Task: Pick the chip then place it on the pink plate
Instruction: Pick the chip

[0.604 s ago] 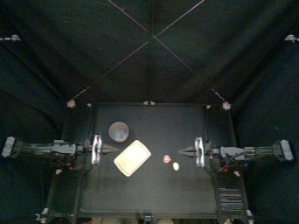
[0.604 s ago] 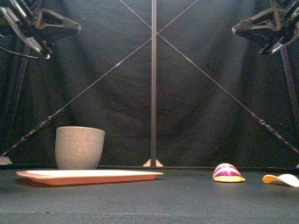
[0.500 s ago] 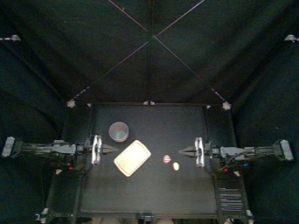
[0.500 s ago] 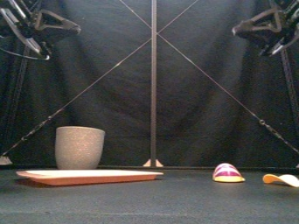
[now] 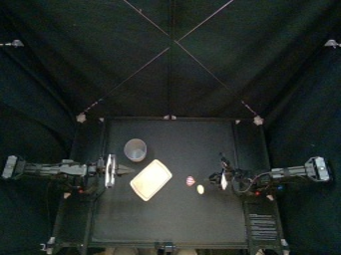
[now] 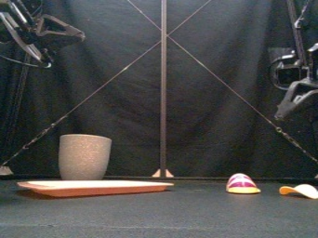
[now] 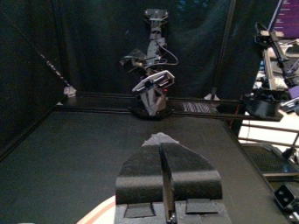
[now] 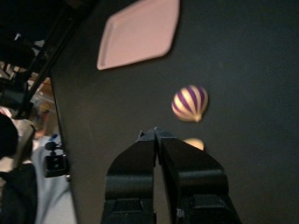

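Note:
The pale yellow chip (image 5: 201,188) lies flat on the table right of centre, low at the far right in the front view (image 6: 299,191). The pink plate (image 5: 152,179) lies left of it, empty, and shows as a flat slab (image 6: 93,187) in the front view. My right gripper (image 5: 221,180) is shut and empty, tilted down above the table just right of the chip. In the right wrist view its tips (image 8: 152,133) point between the chip (image 8: 193,143) and the plate (image 8: 140,31). My left gripper (image 5: 118,171) rests shut at the left, beside the plate.
A purple-and-white striped toy (image 5: 190,180) sits right beside the chip, between it and the plate (image 8: 190,102). A tall grey speckled cup (image 5: 136,149) stands behind the plate (image 6: 85,156). The right arm (image 6: 298,79) hangs over the table's right side.
My right arm has swung down from its raised rest and tipped its gripper down. The left arm, the plate and the toys have not moved.

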Action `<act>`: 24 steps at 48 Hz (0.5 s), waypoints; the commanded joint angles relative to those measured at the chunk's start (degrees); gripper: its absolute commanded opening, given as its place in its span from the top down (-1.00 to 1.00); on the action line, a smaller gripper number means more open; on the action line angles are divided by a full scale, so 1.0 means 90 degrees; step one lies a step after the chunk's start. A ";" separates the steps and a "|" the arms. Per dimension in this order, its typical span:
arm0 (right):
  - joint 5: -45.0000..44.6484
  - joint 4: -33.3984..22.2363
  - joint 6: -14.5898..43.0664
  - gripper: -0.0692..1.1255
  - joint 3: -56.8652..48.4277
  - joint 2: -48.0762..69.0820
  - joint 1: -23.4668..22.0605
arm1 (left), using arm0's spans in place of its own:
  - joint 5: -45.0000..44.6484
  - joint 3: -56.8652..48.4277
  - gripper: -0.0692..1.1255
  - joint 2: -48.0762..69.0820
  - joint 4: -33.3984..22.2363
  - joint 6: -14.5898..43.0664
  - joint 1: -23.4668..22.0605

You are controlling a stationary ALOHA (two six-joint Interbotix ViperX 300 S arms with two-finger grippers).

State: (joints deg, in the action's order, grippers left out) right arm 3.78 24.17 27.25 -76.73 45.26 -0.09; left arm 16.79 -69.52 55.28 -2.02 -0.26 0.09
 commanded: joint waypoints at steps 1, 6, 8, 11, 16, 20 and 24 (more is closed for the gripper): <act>-0.0518 0.0166 0.0723 0.03 0.0039 -0.0137 0.0039 | 0.0049 0.0068 0.87 -0.0039 -0.0010 0.0010 -0.0010; -0.0771 0.0059 0.1328 -0.34 0.0049 -0.0283 0.0020 | 0.0049 0.0029 0.87 -0.0039 -0.0010 0.0010 -0.0020; -0.0781 -0.0059 0.1582 -0.46 0.0039 -0.0342 0.0020 | 0.0049 0.0010 0.87 -0.0039 -0.0020 0.0020 -0.0010; -0.0781 -0.0225 0.1855 -0.58 0.0029 -0.0469 0.0020 | 0.0049 -0.0010 0.87 -0.0039 -0.0020 0.0020 -0.0010; -0.0781 -0.0303 0.2295 -0.57 0.0098 -0.0732 0.0010 | 0.0049 -0.0029 0.87 -0.0039 -0.0010 0.0029 -0.0010; -0.0811 -0.0322 0.2637 -0.57 0.0234 -0.0996 0.0010 | 0.0049 -0.0029 0.87 -0.0039 -0.0020 0.0029 -0.0010; -0.0840 -0.0410 0.2920 -0.57 0.0371 -0.1338 0.0010 | 0.0049 -0.0049 0.87 -0.0039 -0.0020 0.0029 -0.0010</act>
State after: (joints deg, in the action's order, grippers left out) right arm -3.60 21.01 52.21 -75.41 35.51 0.00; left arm 16.79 -70.66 55.28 -2.11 -0.09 0.09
